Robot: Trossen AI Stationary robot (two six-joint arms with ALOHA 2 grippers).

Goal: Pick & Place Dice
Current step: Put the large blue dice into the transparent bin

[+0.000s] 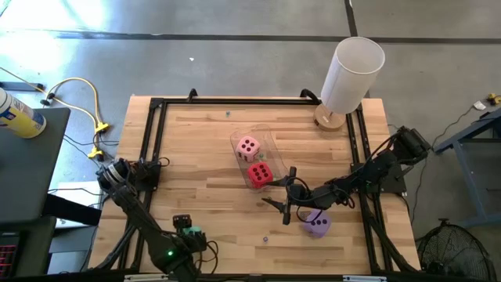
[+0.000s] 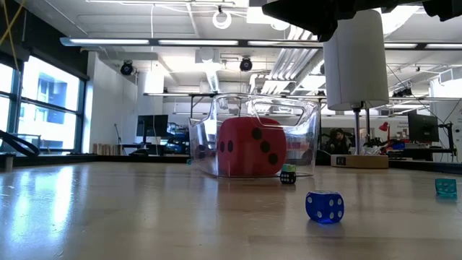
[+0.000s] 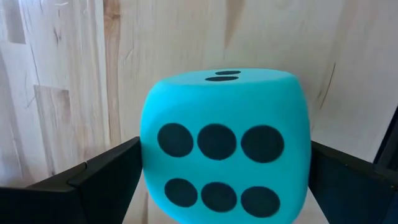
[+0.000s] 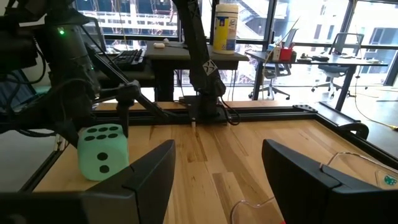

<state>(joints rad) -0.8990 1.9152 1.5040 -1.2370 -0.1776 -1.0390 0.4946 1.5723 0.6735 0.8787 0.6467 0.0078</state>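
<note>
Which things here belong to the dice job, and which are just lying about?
Job:
pink die and red die, in the clear bin
purple die, on the table
green die, between the left gripper fingers

Lying about:
white cylinder
small blue die
yellow cable

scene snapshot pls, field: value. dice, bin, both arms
clear bin: mid-table
red die: in the bin
pink die: in the bin, beyond the red one
purple die: on the table, near right side
green die: on the table, near left side
left pincer: open, fingers either side of the green die
right pincer: open, empty, between the bin and the purple die
dice left outside the bin: two
</note>
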